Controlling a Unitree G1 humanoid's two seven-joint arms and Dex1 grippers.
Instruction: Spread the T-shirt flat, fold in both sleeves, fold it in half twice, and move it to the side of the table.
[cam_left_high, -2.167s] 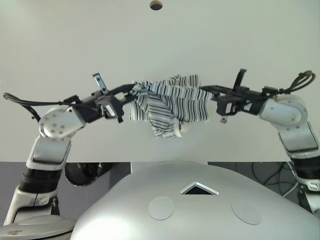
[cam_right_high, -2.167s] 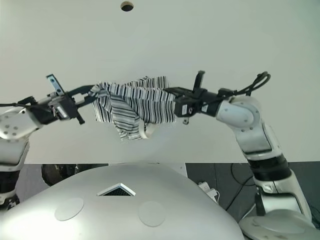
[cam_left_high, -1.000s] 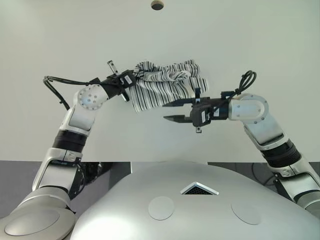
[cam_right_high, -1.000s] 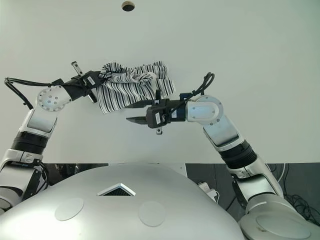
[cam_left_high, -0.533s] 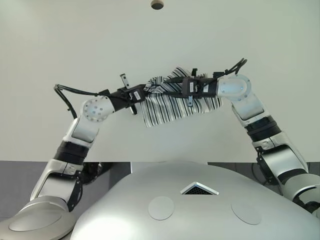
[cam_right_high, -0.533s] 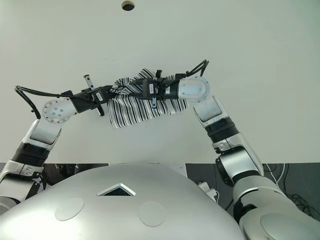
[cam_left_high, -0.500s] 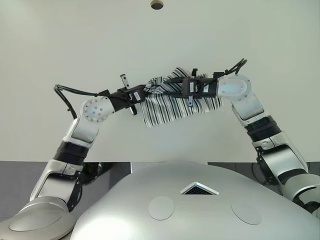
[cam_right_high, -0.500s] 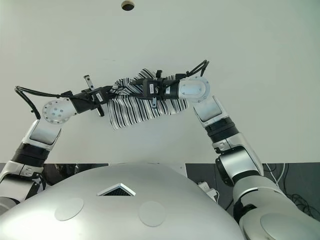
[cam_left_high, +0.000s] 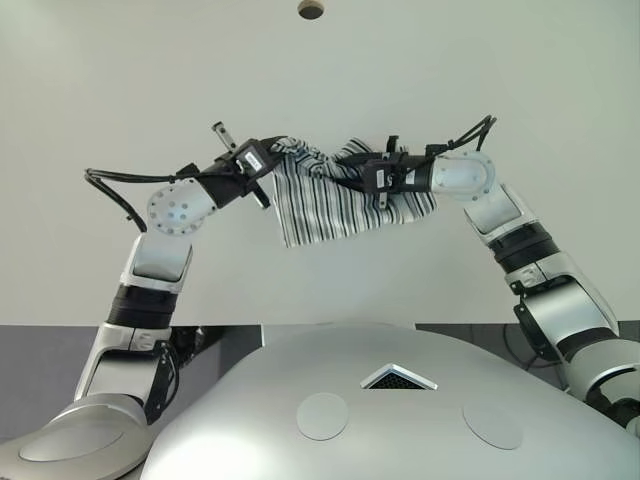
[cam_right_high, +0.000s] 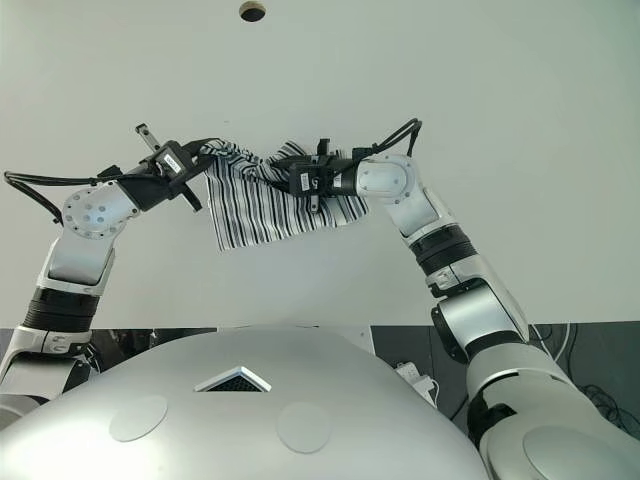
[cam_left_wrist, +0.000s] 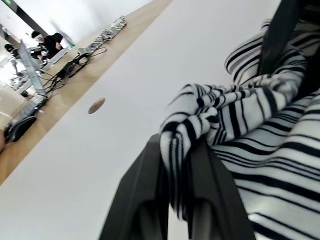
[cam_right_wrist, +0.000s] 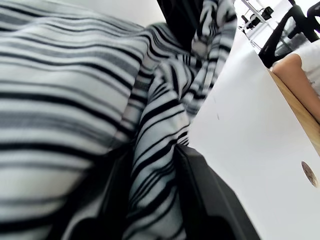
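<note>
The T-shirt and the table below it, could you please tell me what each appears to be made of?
T-shirt: soft knit cloth, likely cotton jersey, matte; it bunches and hangs in limp folds, striped black and white. Table: hard, smooth white top, low sheen, perhaps laminate; the look leaves that open.

The arms (cam_left_high: 152, 268) are silver-grey with black joint bands (cam_left_high: 135, 305), round screw-dotted caps (cam_left_high: 173, 210) and looping black cables (cam_left_high: 130, 178).
</note>
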